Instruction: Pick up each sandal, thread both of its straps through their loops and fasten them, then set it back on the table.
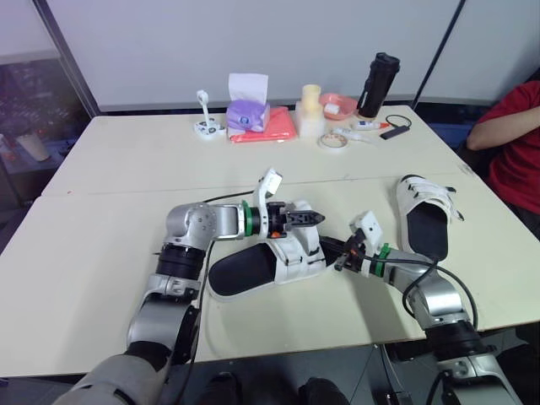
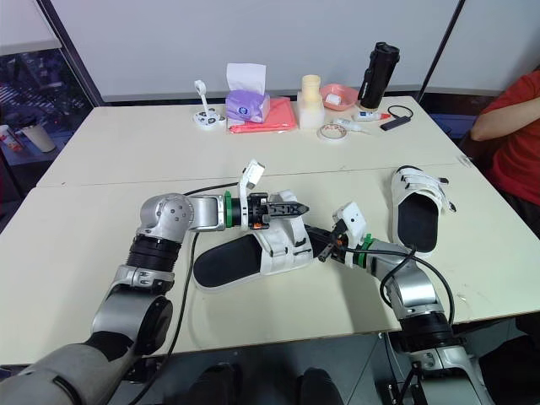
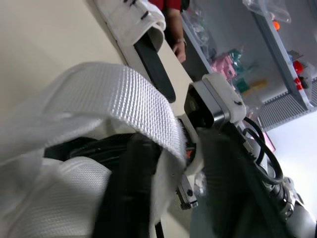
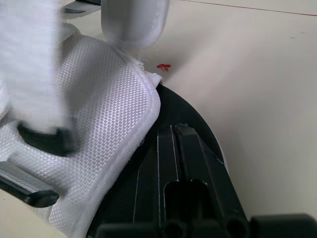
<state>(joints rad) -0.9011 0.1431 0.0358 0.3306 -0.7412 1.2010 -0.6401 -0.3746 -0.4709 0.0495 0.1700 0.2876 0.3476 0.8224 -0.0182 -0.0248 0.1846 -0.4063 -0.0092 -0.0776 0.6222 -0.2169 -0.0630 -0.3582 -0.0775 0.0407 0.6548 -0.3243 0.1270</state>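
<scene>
The near sandal lies on the table in front of the robot, heel to the left and white upper to the right. The left pincer hovers over that upper with a white webbing strap draped against it. Whether it is clamped on the strap I cannot tell. The right pincer is closed with nothing between its fingers, which rest on the black sole at the toe end. So this sandal looks mid-threading, not yet fastened. Further right, the second sandal rests on the table with its straps lying across. I judge it either finished or waiting its turn.
</scene>
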